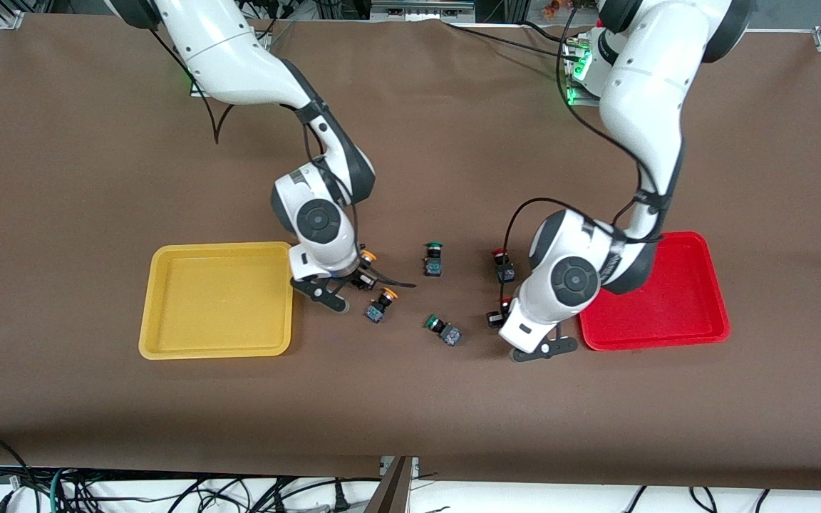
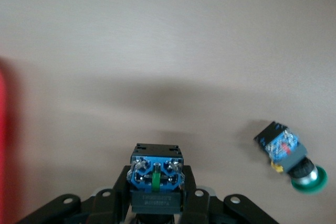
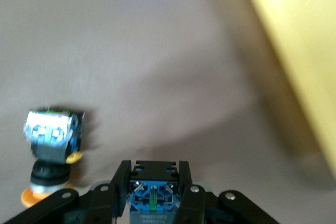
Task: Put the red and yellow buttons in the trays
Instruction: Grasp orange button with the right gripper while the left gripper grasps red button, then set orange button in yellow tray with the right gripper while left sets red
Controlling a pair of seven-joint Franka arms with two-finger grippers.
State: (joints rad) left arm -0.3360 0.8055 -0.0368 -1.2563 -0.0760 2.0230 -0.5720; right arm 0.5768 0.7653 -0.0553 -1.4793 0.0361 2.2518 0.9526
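My right gripper (image 1: 358, 279) is shut on a yellow-capped button (image 1: 367, 255) low over the table beside the yellow tray (image 1: 168, 342). The right wrist view shows its blue-and-black body (image 3: 154, 190) between the fingers and the tray (image 3: 299, 40) close by. A second yellow button (image 1: 380, 303) lies on the table next to it (image 3: 50, 145). My left gripper (image 1: 499, 318) is shut on a red button (image 1: 504, 304) beside the red tray (image 1: 674, 342); its body (image 2: 156, 174) sits between the fingers. Another red button (image 1: 502, 265) stands farther from the front camera. Both trays are empty.
Two green-capped buttons lie in the middle between the grippers, one (image 1: 433, 258) farther from the front camera and one (image 1: 442, 329) nearer, the latter also in the left wrist view (image 2: 291, 156). The red tray's edge (image 2: 2, 145) shows in the left wrist view.
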